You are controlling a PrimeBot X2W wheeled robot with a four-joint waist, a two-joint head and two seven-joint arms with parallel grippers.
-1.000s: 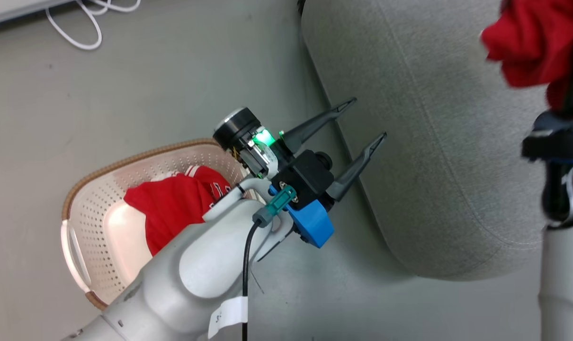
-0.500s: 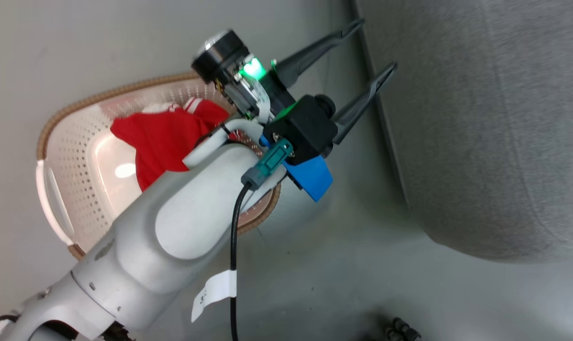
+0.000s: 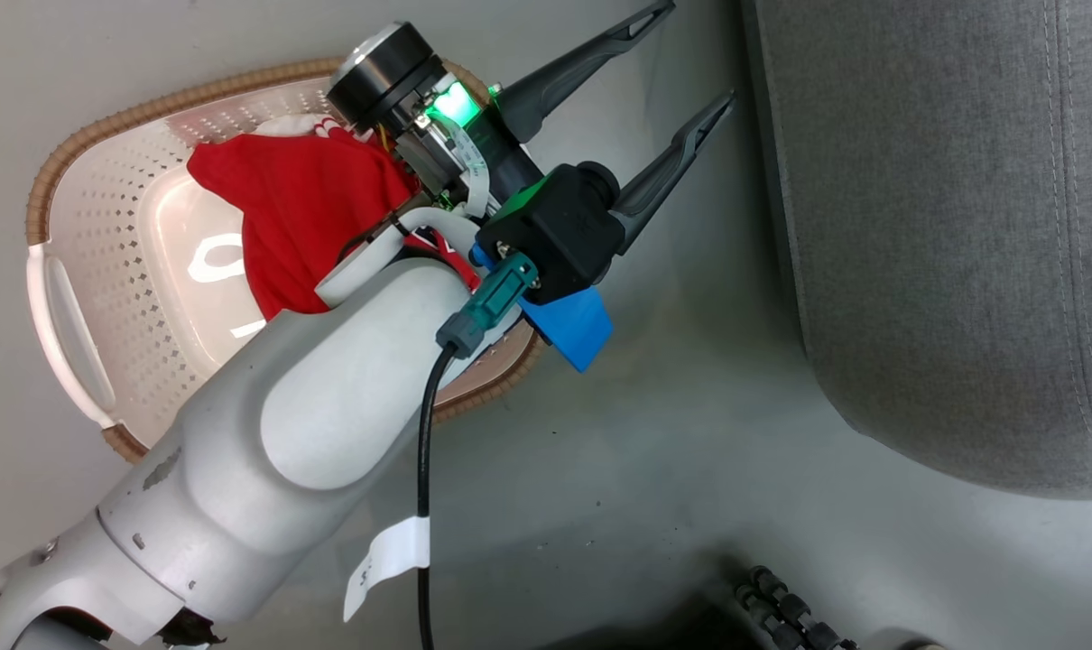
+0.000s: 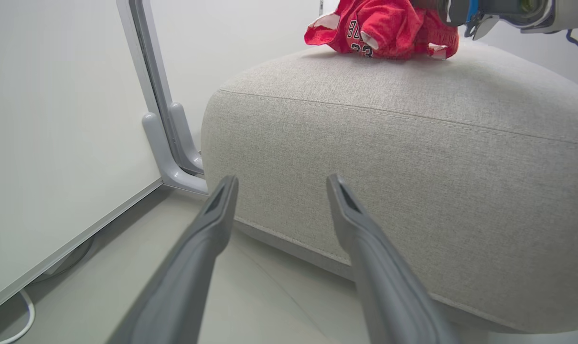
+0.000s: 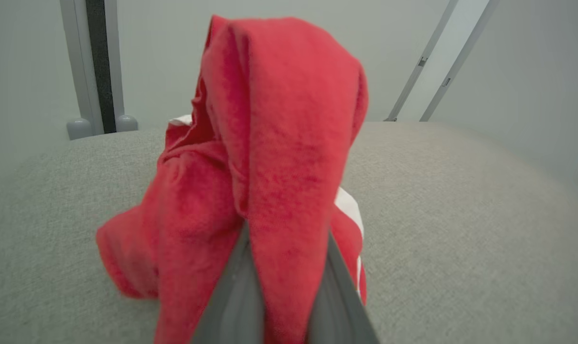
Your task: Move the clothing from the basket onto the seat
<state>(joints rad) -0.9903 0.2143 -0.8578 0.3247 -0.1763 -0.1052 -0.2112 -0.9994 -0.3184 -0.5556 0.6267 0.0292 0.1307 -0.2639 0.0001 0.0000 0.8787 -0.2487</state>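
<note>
Left gripper (image 3: 699, 51): jaws wide apart, nothing between them. It hangs over the grey floor (image 3: 654, 469), in the gap between basket (image 3: 176, 88) and seat (image 3: 943, 226), fingers pointing toward the seat's rounded side. My pale left forearm crosses above the basket's near corner.

Basket: sits on the floor, well clear of the seat. One red garment (image 3: 302, 217) lies bunched inside it, against the side nearest my wrist, part of it hidden under my arm.

Right gripper (image 5: 286, 267): jaws closed down on a fold of the red jersey (image 5: 279, 143). The cloth stands up in a peak over the fingers and spills to both sides, white trim showing at its edge.

From the left wrist view the jersey lies crumpled on top of the seat, near its far edge, black-and-white lettering facing out, my right wrist just above it.

Beyond the seat: a grey frame post (image 4: 160, 110) against a pale wall. White cable (image 4: 21, 310) on the floor at its foot.
</note>
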